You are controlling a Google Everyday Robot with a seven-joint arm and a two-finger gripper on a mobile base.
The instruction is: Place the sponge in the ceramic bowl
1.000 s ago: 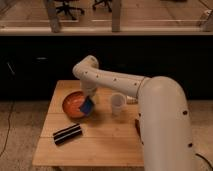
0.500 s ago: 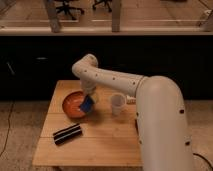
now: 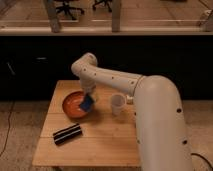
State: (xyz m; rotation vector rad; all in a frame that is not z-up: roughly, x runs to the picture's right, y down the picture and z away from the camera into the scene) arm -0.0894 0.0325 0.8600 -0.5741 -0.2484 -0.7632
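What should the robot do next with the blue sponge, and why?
Probably open the gripper and let go. The gripper is down at the right side of the ceramic bowl, shut on the sponge, and the sponge hangs just over the bowl's inside. Letting go there should drop it in.
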